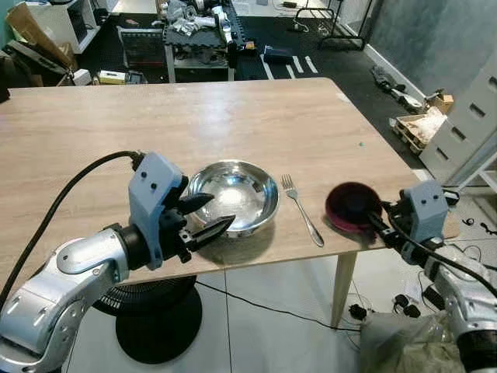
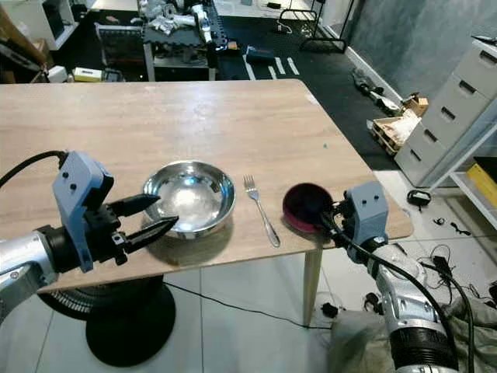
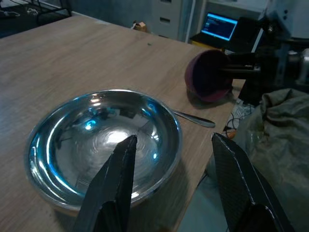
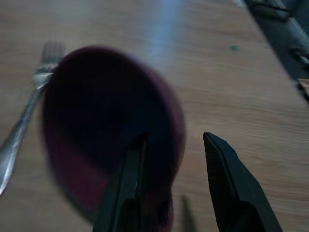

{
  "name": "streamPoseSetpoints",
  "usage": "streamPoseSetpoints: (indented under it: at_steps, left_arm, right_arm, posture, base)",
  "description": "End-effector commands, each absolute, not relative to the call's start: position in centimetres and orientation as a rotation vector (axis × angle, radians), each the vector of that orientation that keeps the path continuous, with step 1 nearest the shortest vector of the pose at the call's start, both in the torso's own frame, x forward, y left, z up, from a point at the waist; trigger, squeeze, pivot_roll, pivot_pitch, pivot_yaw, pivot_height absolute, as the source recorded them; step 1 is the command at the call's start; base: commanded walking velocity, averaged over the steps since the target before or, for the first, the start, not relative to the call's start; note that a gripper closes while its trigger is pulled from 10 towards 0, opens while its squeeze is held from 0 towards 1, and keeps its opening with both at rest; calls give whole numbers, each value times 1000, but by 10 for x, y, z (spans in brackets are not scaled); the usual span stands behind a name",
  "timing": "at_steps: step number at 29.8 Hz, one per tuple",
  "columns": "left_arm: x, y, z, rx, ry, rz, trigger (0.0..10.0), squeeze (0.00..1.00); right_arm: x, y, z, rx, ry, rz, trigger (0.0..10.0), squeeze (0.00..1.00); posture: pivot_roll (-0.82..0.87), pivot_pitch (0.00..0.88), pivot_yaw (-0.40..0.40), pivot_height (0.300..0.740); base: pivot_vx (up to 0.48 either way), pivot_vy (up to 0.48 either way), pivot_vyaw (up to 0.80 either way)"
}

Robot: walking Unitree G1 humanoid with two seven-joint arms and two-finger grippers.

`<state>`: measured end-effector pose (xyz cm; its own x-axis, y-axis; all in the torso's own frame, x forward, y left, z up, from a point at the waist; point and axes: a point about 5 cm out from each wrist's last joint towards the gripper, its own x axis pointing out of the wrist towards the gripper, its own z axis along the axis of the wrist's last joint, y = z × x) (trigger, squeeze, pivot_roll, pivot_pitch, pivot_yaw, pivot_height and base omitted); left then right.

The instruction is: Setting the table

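Note:
A shiny steel bowl stands near the front edge of the wooden table. A fork lies just to its right. Beyond the fork, at the table's right front corner, is a dark red bowl, which looks tipped. My left gripper is open at the steel bowl's near left rim, its fingers apart and holding nothing. My right gripper is open astride the red bowl's rim. One finger is inside the bowl and the other is outside.
The table's front edge runs just under both grippers. A round black base stands on the tiled floor below the table. A grey drawer cabinet is at the right. Cables and cluttered shelving lie beyond the table.

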<state>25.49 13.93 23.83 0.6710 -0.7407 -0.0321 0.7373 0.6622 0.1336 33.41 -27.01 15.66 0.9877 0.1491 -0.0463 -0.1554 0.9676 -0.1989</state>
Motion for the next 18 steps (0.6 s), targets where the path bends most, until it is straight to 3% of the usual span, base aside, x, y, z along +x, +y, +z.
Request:
streamPoseSetpoints:
  at_steps: [1, 2, 3, 4, 5, 6, 7, 18]
  left_arm:
    - [254, 140, 238, 133, -24, -839, 10000, 0]
    - [254, 140, 238, 133, -24, -835, 10000, 0]
    - [254, 140, 238, 133, -24, -835, 10000, 0]
    - [254, 140, 238, 133, -24, -832, 10000, 0]
    - [254, 140, 238, 133, -24, -832, 10000, 0]
    - [254, 140, 238, 133, -24, -825, 10000, 0]
    - [255, 141, 238, 134, -24, -818, 10000, 0]
    - [257, 140, 235, 130, -19, -791, 10000, 0]
  right_arm:
    - [334, -274, 153, -188, 39, 124, 10000, 0]
    - [335, -270, 151, -175, 46, 139, 8510, 0]
    - [335, -270, 151, -175, 46, 139, 8510, 0]
    - [336, -267, 150, -170, 52, 154, 4431, 0]
    - [336, -267, 150, -170, 52, 154, 4431, 0]
    - [338, -263, 148, -172, 63, 168, 549, 0]
    - [340, -259, 147, -175, 74, 192, 0, 0]
    - [354, -240, 161, -256, 60, 319, 0, 0]
  posture:
    - [107, 59, 44, 740]
    - [108, 60, 43, 740]
    - [108, 60, 43, 740]
    - [110, 62, 44, 740]
    - [110, 62, 44, 740]
    - [109, 62, 43, 740]
    - [109, 64, 41, 740]
    - [106, 71, 36, 740]
  base:
    - [0, 0, 0]
    - [0, 0, 0]
    - [0, 0, 0]
    - [0, 0, 0]
    - [0, 0, 0]
    - [0, 0, 0]
    - [0, 0, 0]
    - [0, 0, 0]
